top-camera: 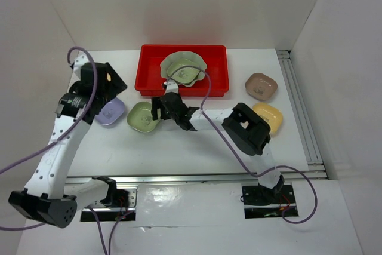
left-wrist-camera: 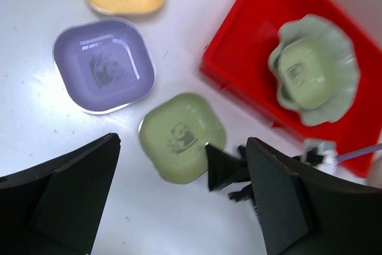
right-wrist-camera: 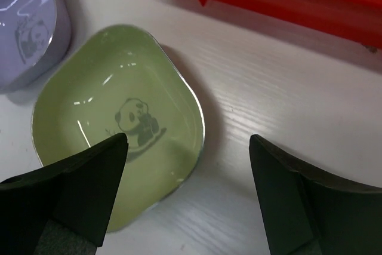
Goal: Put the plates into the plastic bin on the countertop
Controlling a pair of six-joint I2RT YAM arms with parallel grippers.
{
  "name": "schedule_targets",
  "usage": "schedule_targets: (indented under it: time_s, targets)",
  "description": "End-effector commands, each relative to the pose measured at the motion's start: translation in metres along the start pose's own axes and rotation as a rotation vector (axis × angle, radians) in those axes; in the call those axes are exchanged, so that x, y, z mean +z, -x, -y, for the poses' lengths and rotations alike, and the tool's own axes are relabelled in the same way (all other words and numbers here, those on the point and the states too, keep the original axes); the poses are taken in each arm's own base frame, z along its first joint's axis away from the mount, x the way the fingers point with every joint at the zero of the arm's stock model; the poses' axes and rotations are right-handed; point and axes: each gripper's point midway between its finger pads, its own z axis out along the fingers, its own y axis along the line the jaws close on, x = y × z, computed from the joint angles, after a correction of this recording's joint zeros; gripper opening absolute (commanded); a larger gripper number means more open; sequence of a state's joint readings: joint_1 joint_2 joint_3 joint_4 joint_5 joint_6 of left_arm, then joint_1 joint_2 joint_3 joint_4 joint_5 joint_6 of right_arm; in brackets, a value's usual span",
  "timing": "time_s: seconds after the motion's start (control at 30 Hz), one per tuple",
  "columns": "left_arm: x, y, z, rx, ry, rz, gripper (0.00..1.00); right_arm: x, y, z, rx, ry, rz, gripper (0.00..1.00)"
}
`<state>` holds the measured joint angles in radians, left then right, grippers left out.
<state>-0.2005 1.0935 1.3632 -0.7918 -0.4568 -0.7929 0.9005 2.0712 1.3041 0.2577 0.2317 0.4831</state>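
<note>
the lavender dish (top-camera: 113, 113) is half under the left arm (top-camera: 89, 91), yellow dish (top-camera: 272, 114) partly behind the right arm (top-camera: 248, 128)

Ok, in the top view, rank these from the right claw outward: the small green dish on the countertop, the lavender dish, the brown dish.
1. Small green rounded-square dish: on the countertop, just left of the right claw.
2. Lavender rounded-square dish: farther left, beyond the green one.
3. Brown rounded-square dish: far off on the right side, clearly the farthest.
</note>
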Motion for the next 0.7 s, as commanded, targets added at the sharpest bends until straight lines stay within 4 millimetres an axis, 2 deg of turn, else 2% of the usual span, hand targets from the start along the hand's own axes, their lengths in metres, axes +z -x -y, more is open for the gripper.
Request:
schedule_targets:
  time_s: [0.0,0.03,0.1,0.13,0.17,0.23,0.33,0.37,0.4,0.5,0.53,0.6,0.63,0.67]
  targets:
    - [0.011,-0.020,-0.003,0.029,0.017,-0.052,1.00,0.018,0.003,-0.003,0.046,-0.073,0.044,0.87]
    - [0.012,-0.023,-0.005,0.034,0.023,-0.059,1.00,0.022,0.008,-0.003,0.044,-0.097,0.052,0.86]
    - [0.013,-0.028,-0.005,0.042,0.022,-0.068,1.00,0.028,-0.010,0.006,0.017,-0.152,0.013,0.84]
    - [0.010,-0.026,-0.005,0.048,0.016,-0.062,1.00,0.028,-0.007,0.011,0.015,-0.179,0.030,0.82]
    - [0.010,-0.026,-0.005,0.048,0.016,-0.062,1.00,0.028,-0.016,0.011,0.002,-0.193,0.015,0.82]
    - [0.012,-0.027,-0.006,0.048,0.023,-0.056,1.00,0.026,-0.020,0.015,-0.007,-0.212,0.002,0.79]
    - [0.013,-0.026,-0.008,0.040,0.022,-0.062,1.00,0.027,-0.028,0.020,-0.009,-0.227,-0.021,0.61]
    - [0.013,-0.026,-0.005,0.047,0.010,-0.061,1.00,0.026,-0.030,0.024,-0.015,-0.243,-0.027,0.52]
    - [0.014,-0.024,-0.008,0.042,0.017,-0.058,1.00,0.026,-0.030,0.024,-0.015,-0.243,-0.028,0.36]
    - [0.014,-0.024,-0.008,0.042,0.017,-0.058,1.00,0.015,-0.037,0.031,-0.026,-0.258,-0.051,0.22]
    - [0.015,-0.022,-0.010,0.046,0.025,-0.055,1.00,0.009,-0.031,0.029,-0.021,-0.252,-0.041,0.16]
    - [0.015,-0.021,-0.011,0.037,0.018,-0.052,1.00,-0.001,-0.038,0.034,-0.037,-0.267,-0.057,0.09]
    - [0.015,-0.021,-0.012,0.032,0.017,-0.055,1.00,-0.010,-0.036,0.031,-0.048,-0.273,-0.059,0.03]
    - [0.017,-0.018,-0.014,0.032,0.020,-0.045,1.00,-0.016,-0.036,0.027,-0.058,-0.275,-0.060,0.03]
